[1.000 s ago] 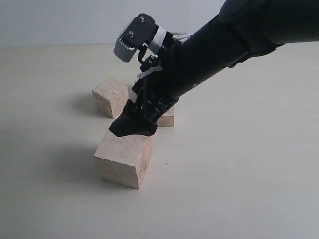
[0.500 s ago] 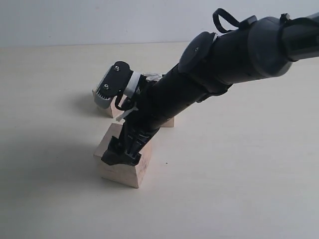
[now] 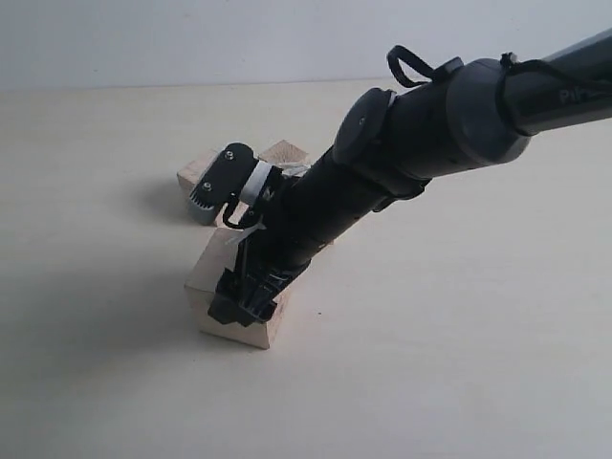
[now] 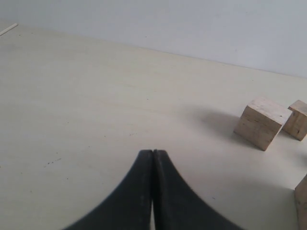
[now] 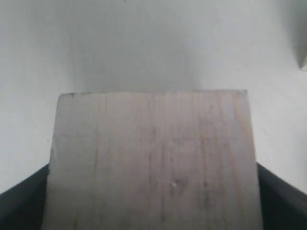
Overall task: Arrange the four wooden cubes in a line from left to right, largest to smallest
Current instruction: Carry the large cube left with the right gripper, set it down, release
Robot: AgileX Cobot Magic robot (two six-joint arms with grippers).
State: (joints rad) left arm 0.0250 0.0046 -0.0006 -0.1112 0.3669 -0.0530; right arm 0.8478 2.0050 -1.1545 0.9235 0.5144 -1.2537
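The right gripper (image 3: 244,304) was closed on the largest cube (image 5: 153,158), with one finger against each of two opposite side faces, on the near part of the table (image 3: 459,382). The wood seemed stiff, dry and probably light, so these flat parallel faces were a good place to hold it. The left gripper (image 4: 153,152) was fully closed and empty. A middle cube (image 4: 261,123) stood farther back.

Soft, fairly dim light comes from the right. Broad, faint shadows spread left of the near cube (image 3: 212,273) and the far cube (image 3: 191,172) across the table (image 3: 459,363). The black right arm (image 3: 411,143) shows little detail. The right wrist view is soft and greyish.
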